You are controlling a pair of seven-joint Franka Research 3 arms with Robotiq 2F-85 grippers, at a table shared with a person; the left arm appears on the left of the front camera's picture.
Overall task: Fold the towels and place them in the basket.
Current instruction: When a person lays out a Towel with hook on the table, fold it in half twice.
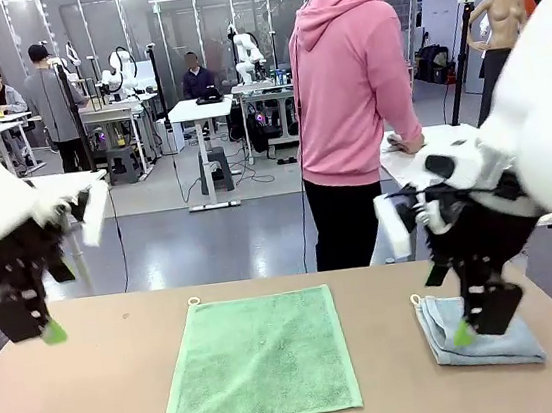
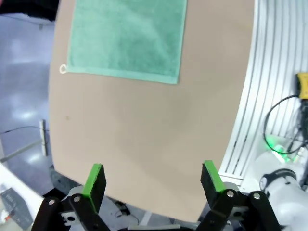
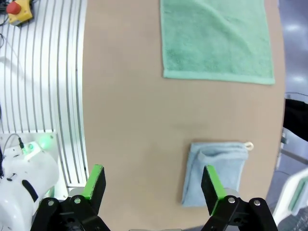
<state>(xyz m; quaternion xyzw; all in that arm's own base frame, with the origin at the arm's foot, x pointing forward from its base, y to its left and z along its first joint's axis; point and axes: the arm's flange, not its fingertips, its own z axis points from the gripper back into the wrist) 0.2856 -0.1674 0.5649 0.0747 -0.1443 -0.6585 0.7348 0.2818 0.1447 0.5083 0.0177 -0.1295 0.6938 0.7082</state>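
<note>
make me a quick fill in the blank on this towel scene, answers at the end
The flat towel spread in the middle is coloured ___. The light blue towel near the right gripper is already ___. The left gripper and the right gripper both stand ___, holding nothing. The person wears a ___ hoodie.
Missing words: green; folded; open; pink.

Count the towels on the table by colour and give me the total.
Green towel: 1, spread flat
Blue-grey towel: 1, folded
Total: 2
</note>
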